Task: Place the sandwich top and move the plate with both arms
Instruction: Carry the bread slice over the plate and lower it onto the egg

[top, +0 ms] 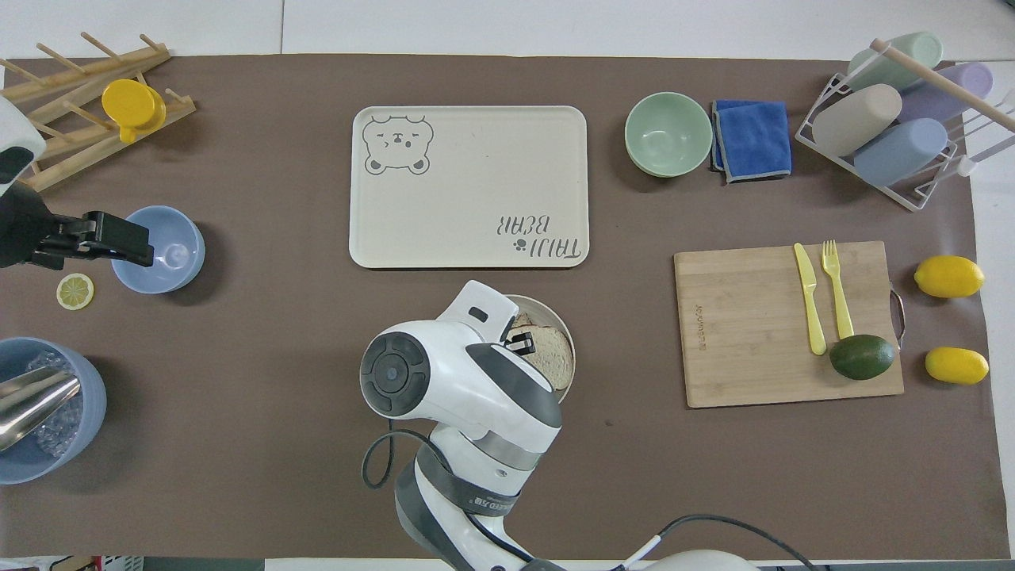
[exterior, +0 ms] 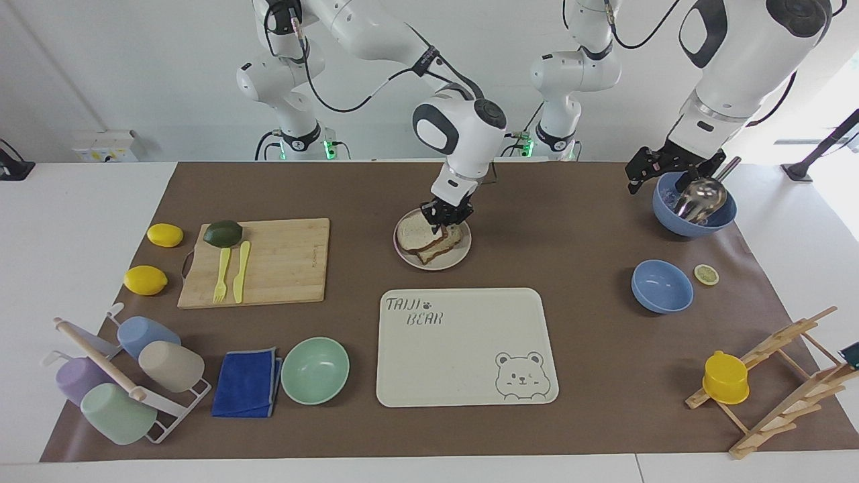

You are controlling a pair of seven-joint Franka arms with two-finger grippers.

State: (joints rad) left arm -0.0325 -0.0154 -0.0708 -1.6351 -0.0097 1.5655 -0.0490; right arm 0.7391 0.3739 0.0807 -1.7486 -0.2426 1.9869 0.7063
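The sandwich top [exterior: 416, 233], a plain bread slice, lies slightly tilted on the toast on the small round plate [exterior: 436, 265] in the middle of the mat. The egg is covered; only the lower slice's edge [exterior: 439, 251] shows. My right gripper [exterior: 446, 215] is down at the slice's edge nearer to the robots, opening to let it go. In the overhead view the right wrist hides half of the plate [top: 564, 329]; the slice [top: 551, 357] and one finger [top: 519, 342] show. My left gripper [exterior: 647, 171] waits raised near the small blue bowl [exterior: 694, 218].
The cream bear tray [exterior: 463, 349] lies just farther from the robots than the plate. A cutting board [exterior: 282, 261] with cutlery and an avocado lies toward the right arm's end. A mint bowl [exterior: 315, 370], a blue cloth, a small blue bowl [exterior: 662, 286] and racks stand around.
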